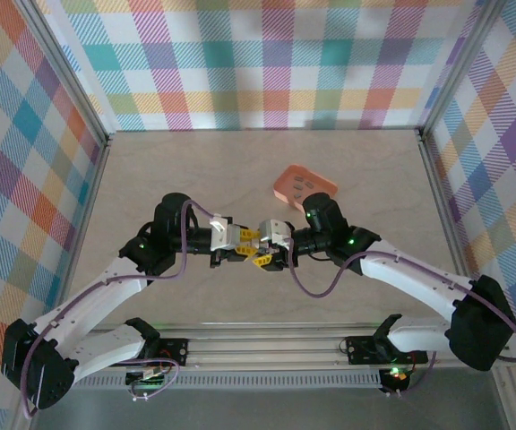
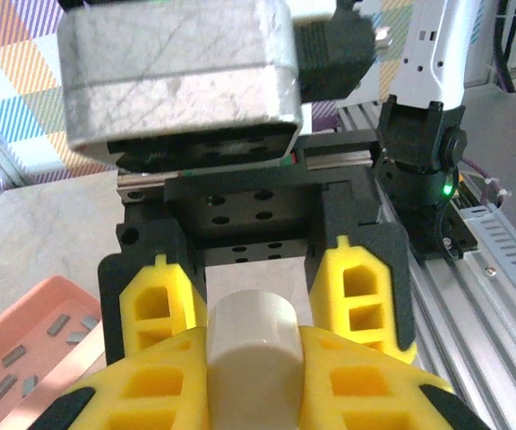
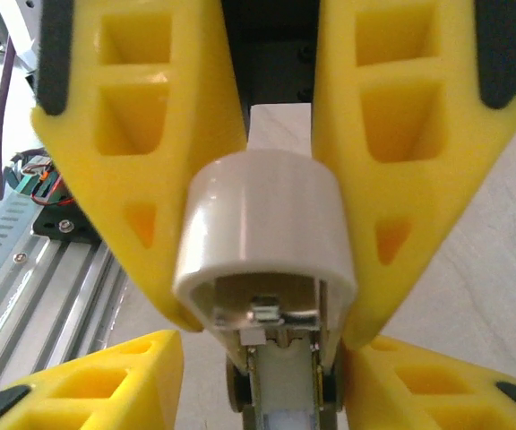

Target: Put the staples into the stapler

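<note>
The stapler [image 3: 267, 224] hangs above the table between the two grippers, which meet nose to nose at mid-table. My left gripper [image 2: 253, 367] is shut on the stapler's pale rounded top [image 2: 251, 336]. In the right wrist view its yellow fingers [image 3: 150, 134] pinch that cover from both sides. Below the cover, the metal-railed magazine [image 3: 280, 394] points toward my right gripper [image 3: 276, 399]. That gripper's fingers stand either side of it, with a gap on the left. The staples [image 2: 25, 358] lie as small grey strips in the salmon tray [image 1: 304, 185].
The tray [image 2: 34, 313] sits on the table just beyond the right arm's wrist. A plaid backdrop walls in the table on three sides. An aluminium rail [image 1: 267, 345] with the arm bases runs along the near edge.
</note>
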Controlling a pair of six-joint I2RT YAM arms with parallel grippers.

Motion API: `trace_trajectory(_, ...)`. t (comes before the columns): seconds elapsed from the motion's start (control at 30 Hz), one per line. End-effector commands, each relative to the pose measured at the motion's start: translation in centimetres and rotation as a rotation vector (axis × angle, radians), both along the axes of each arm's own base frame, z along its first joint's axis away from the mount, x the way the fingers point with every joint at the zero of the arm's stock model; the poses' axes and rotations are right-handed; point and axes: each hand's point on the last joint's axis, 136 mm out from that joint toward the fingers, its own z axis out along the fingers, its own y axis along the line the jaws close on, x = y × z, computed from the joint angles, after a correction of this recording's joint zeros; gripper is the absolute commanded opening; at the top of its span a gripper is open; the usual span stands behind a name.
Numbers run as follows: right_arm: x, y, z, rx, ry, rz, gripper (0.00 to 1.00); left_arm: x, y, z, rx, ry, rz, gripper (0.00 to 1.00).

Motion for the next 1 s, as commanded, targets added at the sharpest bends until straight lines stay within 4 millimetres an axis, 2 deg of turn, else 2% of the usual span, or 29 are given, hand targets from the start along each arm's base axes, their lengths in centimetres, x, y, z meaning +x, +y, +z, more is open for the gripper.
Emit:
trace_trajectory(0.0,-0.7,0.4,-0.1,0.023,0.01,0.041,0.43,-0.8,-0.4,2.1,-0.043,-0.044,-0.05,0.0)
trace_trajectory(0.2,-0.7,0.4,0.3,0.04,-0.004,0.037,0.23,-0.6,-0.4,2.0,-0.037,-0.033,-0.039,0.0)
trace_trajectory(0.27,-0.6,0.2,0.3,0.042,-0.007,0.019,0.21,-0.1,-0.4,1.9,-0.032,-0.024,-0.01,0.0)
trace_trajectory(0.4,0.4,-0.6,-0.5,0.032,0.025,-0.098,0.21,1.0,-0.1,1.8,-0.036,0.012,0.081,0.11)
trace_trajectory(0.43,0.7,-0.8,-0.7,0.03,0.037,-0.13,0.21,1.2,0.0,1.7,-0.037,0.021,0.1,0.15)
trace_trajectory(0.47,1.2,-1.1,-1.1,0.024,0.059,-0.184,0.22,1.4,0.2,1.6,-0.037,0.032,0.123,0.25)
trace_trajectory(0.53,2.0,-1.8,-1.9,0.007,0.098,-0.266,0.22,2.1,0.7,1.1,-0.036,0.062,0.194,0.38)
trace_trajectory(0.7,3.8,-3.8,-4.2,-0.046,0.231,-0.498,0.22,6.0,2.9,-0.2,-0.068,0.158,0.511,0.67)
trace_trajectory(0.8,5.4,-5.2,-5.7,-0.081,0.338,-0.681,0.22,8.2,4.3,-1.5,-0.082,0.224,0.676,0.8)
trace_trajectory(0.97,7.9,-9.0,-9.0,-0.162,0.537,-1.075,0.21,10.6,5.8,-4.0,-0.079,0.369,0.868,0.93)
